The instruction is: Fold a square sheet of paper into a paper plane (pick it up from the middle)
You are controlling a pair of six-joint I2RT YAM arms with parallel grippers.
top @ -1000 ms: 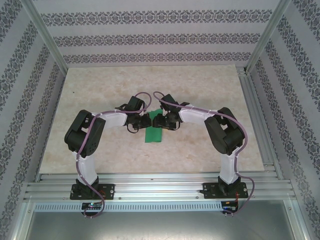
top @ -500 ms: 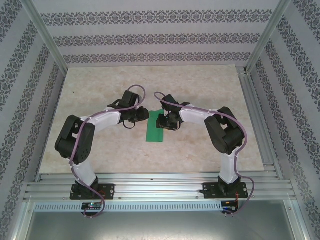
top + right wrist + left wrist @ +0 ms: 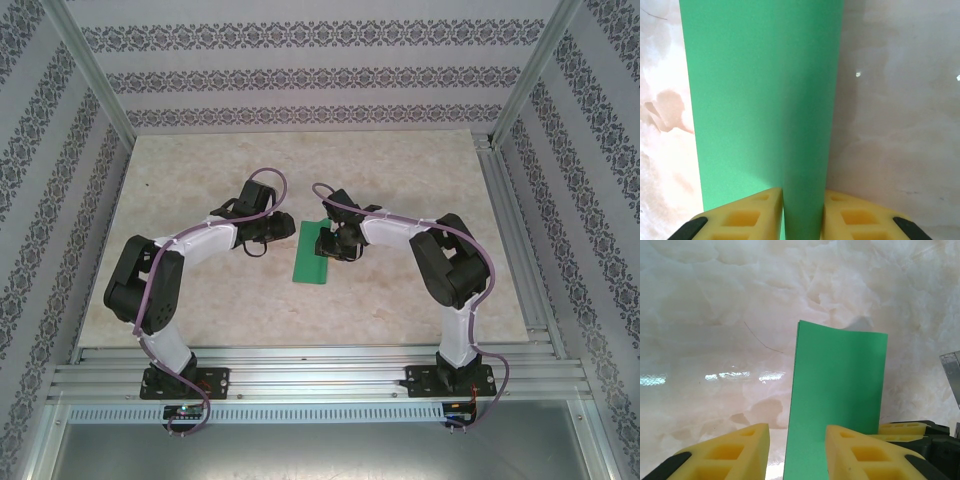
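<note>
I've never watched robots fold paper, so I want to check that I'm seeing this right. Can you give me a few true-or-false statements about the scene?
1. The sheet of paper is bright green. True.
2. It lies as a full, open square. False: it shows as a narrow rectangular strip.
3. The right gripper is at the paper. True.
4. The table is dark wood. False: it is pale and marble-patterned.
5. The left gripper is shut tight. False: it is open.

square sheet of paper [image 3: 760, 100] cut off at top edge of right wrist view, near end hidden behind right gripper [image 3: 801, 202] (fold pinched between its fingers [image 3: 740, 220]); left wrist view crops near end.
</note>
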